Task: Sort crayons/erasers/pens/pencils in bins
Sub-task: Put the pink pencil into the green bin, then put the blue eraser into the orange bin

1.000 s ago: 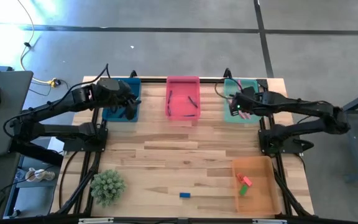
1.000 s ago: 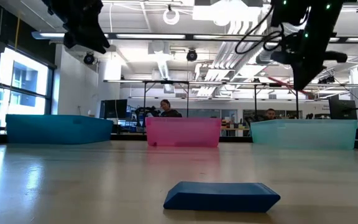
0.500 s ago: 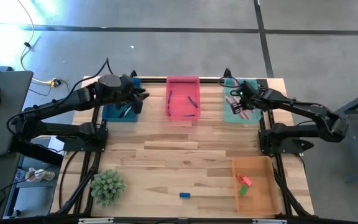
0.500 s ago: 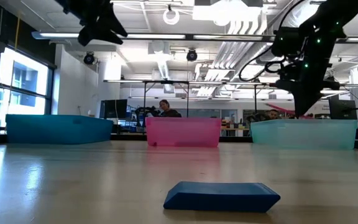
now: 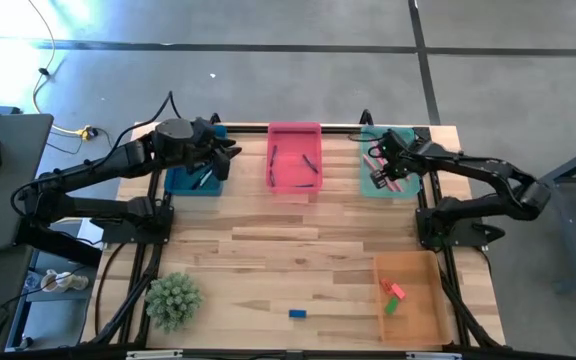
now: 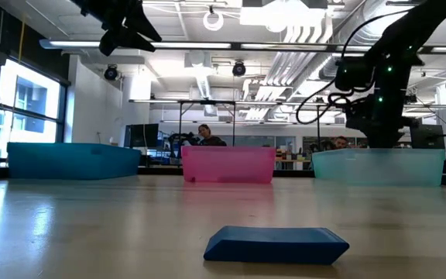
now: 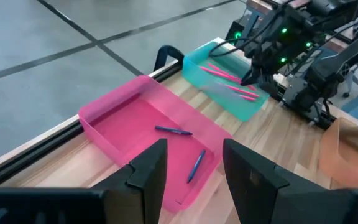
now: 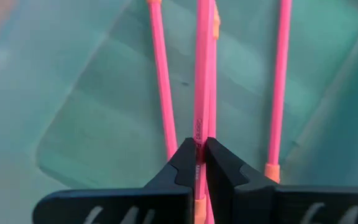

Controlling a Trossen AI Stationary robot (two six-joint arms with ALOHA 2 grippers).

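Both arms have shifted at the back bins

We see the right gripper (image 5: 382, 157), clamping a pink pencil (image 8: 201, 93), dropped low into the teal-green bin (image 5: 373, 180), while the left gripper (image 5: 226, 154) rose a little above the dark blue bin (image 5: 183, 185).

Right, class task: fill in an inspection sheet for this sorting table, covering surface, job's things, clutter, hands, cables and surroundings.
Surface: wooden table, bare in the middle.
Job's things: blue bin, pink bin with pens, teal bin with pink sticks, orange bin with pink and green erasers; blue eraser loose on the table.
Clutter: green plant at the near left corner.
Hands: left hand open, empty, above the blue bin; right hand shut on a pink stick, down in the teal bin.
Cables: yellow cable on the floor.
Surroundings: people behind the table.
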